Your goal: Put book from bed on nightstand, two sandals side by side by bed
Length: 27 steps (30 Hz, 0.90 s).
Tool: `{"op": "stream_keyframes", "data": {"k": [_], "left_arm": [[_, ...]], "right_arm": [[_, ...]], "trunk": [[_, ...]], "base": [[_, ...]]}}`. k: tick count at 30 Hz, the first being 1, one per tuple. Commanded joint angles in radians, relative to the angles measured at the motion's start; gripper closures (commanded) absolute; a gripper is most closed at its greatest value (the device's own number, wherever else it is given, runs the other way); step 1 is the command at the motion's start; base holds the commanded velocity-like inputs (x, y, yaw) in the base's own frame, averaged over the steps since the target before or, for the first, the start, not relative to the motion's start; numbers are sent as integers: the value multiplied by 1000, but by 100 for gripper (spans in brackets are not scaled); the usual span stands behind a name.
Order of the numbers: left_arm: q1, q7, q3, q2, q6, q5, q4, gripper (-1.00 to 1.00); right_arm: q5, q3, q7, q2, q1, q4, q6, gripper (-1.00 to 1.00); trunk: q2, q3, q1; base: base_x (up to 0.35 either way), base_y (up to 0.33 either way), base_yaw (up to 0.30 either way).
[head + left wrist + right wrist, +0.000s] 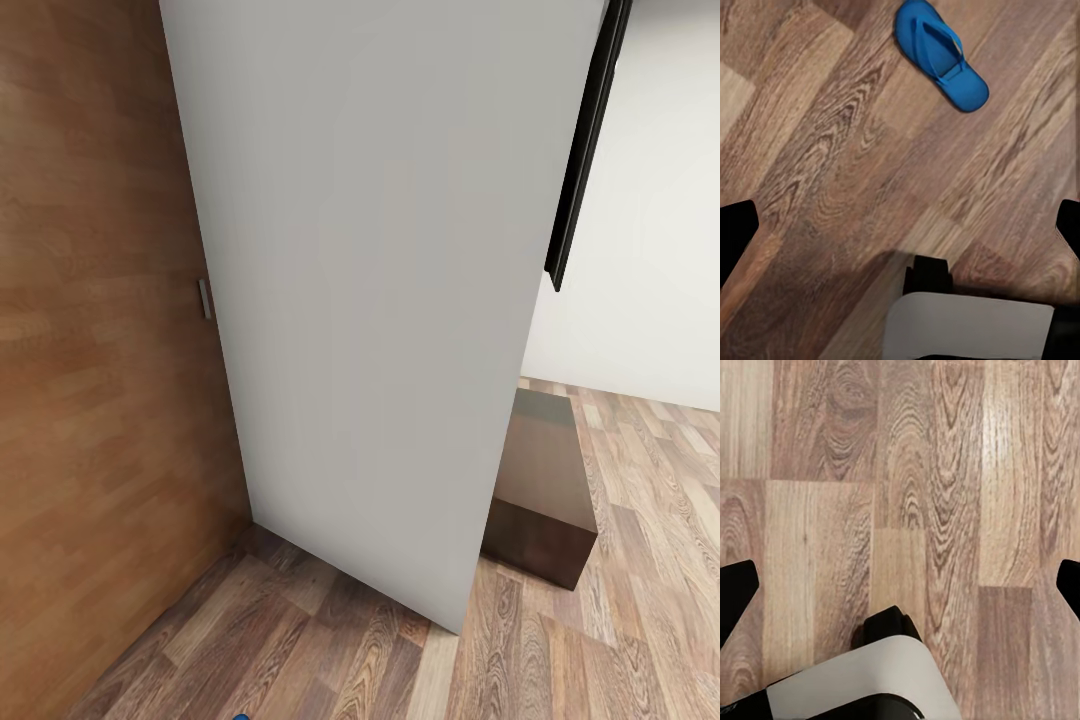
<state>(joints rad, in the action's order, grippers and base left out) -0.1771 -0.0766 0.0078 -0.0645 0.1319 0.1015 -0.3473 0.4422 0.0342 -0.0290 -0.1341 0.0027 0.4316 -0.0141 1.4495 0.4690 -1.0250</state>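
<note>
The left tool [900, 225] points down at the floor, its two dark fingertips [735, 232] spread to opposite edges of its wrist view, nothing between them; the right tool [900, 585] hangs the same way (fingertips [735, 589] equally wide apart, empty); part of the robot's white-and-black body [967, 322] lies below each.

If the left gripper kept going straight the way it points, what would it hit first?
Most likely the bare wood-plank floor. The blue sandal lies off to one side of that line, apart from the open left gripper.
</note>
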Motion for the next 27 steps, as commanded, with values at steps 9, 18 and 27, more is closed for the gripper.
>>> {"op": "stream_keyframes", "data": {"k": [9,18,27], "left_arm": [[-31,-3,3,2,6,11,-2,-100],[-115,-19,38,9,88,77,-2,-100],[-233,-39,45,15,165,172,-2,-100]], "right_arm": [[20,-2,-3,3,-1,101,51,-100],[95,-2,-4,4,-9,228,238,-100],[251,-2,22,-1,-95,248,411,-100]], "trunk": [[0,1,0],[0,1,0],[0,1,0]], "base": [[0,0,0],[0,0,0],[0,0,0]]}}
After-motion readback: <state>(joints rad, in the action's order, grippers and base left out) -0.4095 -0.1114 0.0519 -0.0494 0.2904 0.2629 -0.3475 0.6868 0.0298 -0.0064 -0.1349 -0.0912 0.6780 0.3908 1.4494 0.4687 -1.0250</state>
